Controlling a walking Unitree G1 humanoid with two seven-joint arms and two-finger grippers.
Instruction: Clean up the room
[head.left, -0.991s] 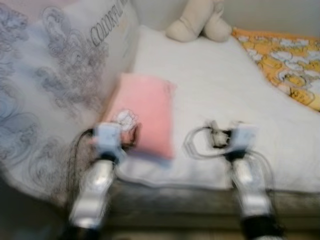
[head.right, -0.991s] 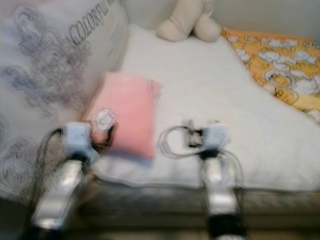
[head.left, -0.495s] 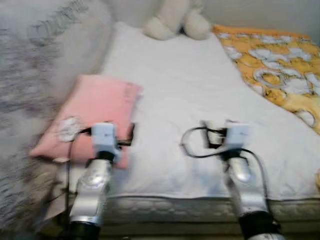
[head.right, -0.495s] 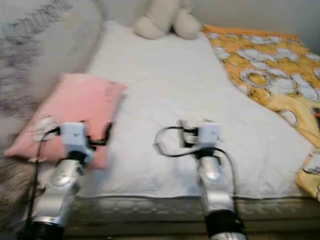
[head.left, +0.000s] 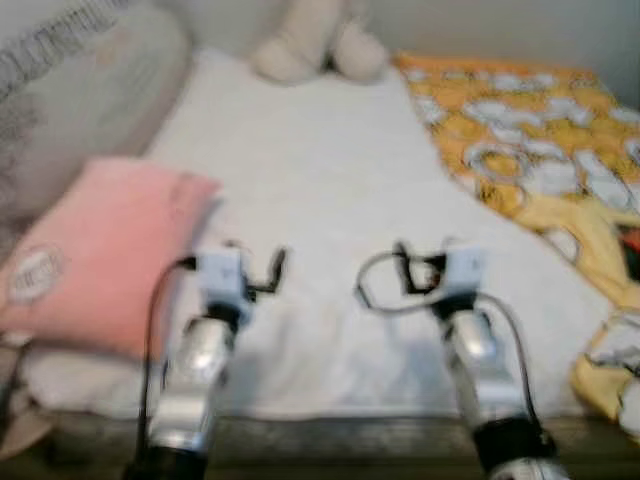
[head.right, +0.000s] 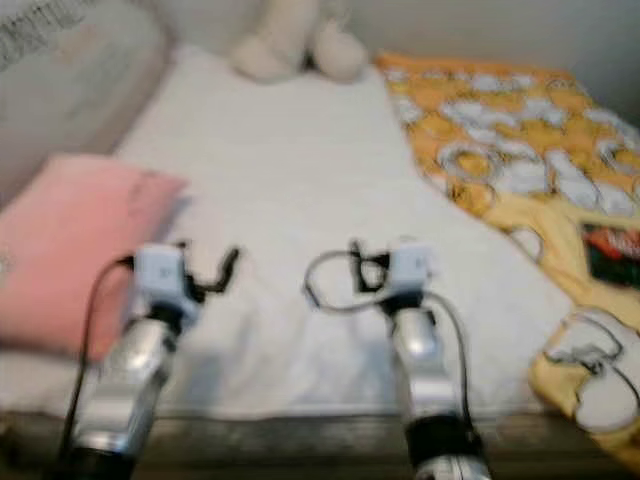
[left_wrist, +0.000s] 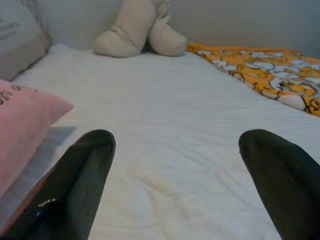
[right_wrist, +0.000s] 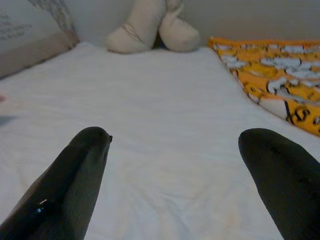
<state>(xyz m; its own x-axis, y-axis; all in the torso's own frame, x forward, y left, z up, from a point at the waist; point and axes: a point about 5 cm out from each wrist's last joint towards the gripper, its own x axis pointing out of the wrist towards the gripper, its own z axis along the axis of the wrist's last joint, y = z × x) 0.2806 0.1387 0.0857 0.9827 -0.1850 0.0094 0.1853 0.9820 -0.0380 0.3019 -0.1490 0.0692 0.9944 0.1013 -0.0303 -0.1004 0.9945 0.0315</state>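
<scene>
I am looking down at a bed (head.left: 330, 200) covered by a white quilted sheet, the head views being blurred. A pink pillow (head.left: 95, 255) is lying at the near left edge of the bed; it is soft and rectangular, with a small round white emblem near its near-left corner and dark lettering that I cannot read at the corner seen from the left wrist. Behind it, at the far left, a large grey-white patterned pillow (head.left: 70, 75) is leaning upward, carrying printed letters. A cream plush toy (left_wrist: 137, 27) is sitting at the far end of the bed against the wall. An orange blanket (head.left: 530, 140) with white cartoon figures is spreading over the right side, bunching at the near right corner.

I am holding both arms forward over the near part of the sheet. The left gripper (left_wrist: 175, 175) is hovering just right of the pink pillow with its fingers (left_wrist: 75, 185) spread wide and nothing between them. The right gripper (right_wrist: 172, 175) is hovering over bare sheet near the middle, well apart from the blanket, its fingers (right_wrist: 70, 180) likewise spread wide and carrying nothing.
</scene>
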